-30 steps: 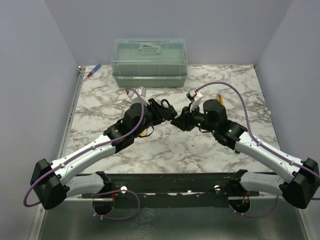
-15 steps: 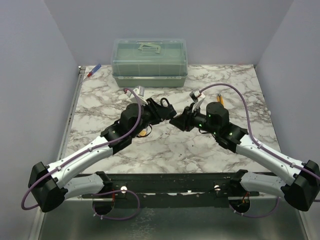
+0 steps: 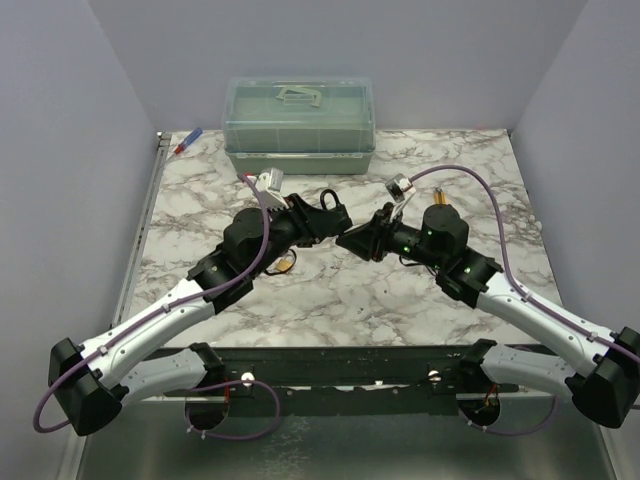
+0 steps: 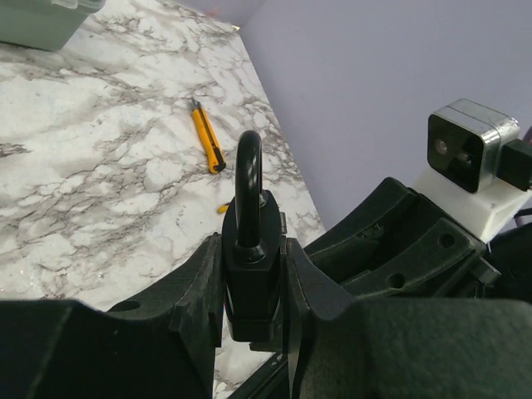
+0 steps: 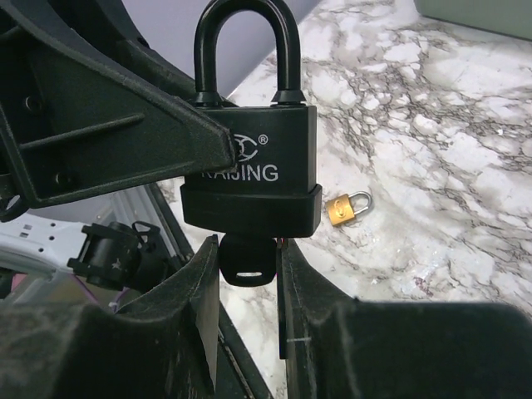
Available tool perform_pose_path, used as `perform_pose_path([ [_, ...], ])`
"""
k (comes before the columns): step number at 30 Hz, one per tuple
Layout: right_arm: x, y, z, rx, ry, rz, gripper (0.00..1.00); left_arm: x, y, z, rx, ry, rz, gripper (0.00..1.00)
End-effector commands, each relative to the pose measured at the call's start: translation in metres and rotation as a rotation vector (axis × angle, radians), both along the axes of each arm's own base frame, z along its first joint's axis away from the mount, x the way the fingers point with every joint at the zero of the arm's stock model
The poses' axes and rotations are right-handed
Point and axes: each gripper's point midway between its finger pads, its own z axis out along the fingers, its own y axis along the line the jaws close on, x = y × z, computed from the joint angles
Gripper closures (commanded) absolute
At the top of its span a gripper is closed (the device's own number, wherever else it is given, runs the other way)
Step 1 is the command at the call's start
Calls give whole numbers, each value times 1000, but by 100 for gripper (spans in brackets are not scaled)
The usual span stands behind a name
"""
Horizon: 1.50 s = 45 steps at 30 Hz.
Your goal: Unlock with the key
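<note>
Two grips share this job: my left gripper (image 4: 253, 287) is clamped across the padlock (image 5: 249, 179) body, shackle (image 5: 245, 8) up and keyway down, bracing the lock in the air so it cannot twist. To its right, my right gripper (image 5: 248, 283) pinches the key (image 5: 246, 259) by its black head directly beneath, shaft apparently seated. A wrist turn should follow; shackle not yet released.

black padlock (image 5: 249, 158) bears white "rajsing" lettering; ® logo above it

Green lidded box (image 3: 299, 125) at rear; brass padlock (image 5: 347, 208), yellow cutter (image 4: 207, 136) on marble tabletop (image 3: 330, 290).
</note>
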Motion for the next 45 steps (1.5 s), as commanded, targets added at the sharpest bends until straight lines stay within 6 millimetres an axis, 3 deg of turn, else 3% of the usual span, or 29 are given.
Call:
perform_pose_path([
  [1, -26, 11, 64, 181, -136, 139, 99, -33, -18, 38, -85, -110, -198, 100],
  [13, -60, 10, 92, 310, -200, 312, 99, -62, -17, 49, -98, -192, -324, 100],
  [19, -59, 7, 95, 294, -196, 294, 99, -58, -8, 53, -100, -199, -274, 100],
  [21, -55, 5, 90, 256, -189, 273, 88, -50, -2, 52, -104, -182, -214, 100],
  [23, -51, 2, 83, 213, -186, 240, 66, -40, 3, 49, -103, -157, -146, 100],
  [25, -47, -2, 77, 178, -189, 206, 50, -36, 3, 49, -105, -157, -134, 100],
  [27, -49, -5, 72, 148, -196, 208, 41, -34, 1, 51, -115, -158, -131, 100],
  [32, -54, -13, 66, 143, -186, 195, 26, -23, 6, 55, -150, -131, -58, 100],
  [38, -24, -16, 52, 80, -149, 52, 1, -10, 12, 43, -180, -67, 30, 100],
  [45, 10, -9, 31, -81, -127, -24, 0, 7, 6, 29, -194, 25, 94, 100],
])
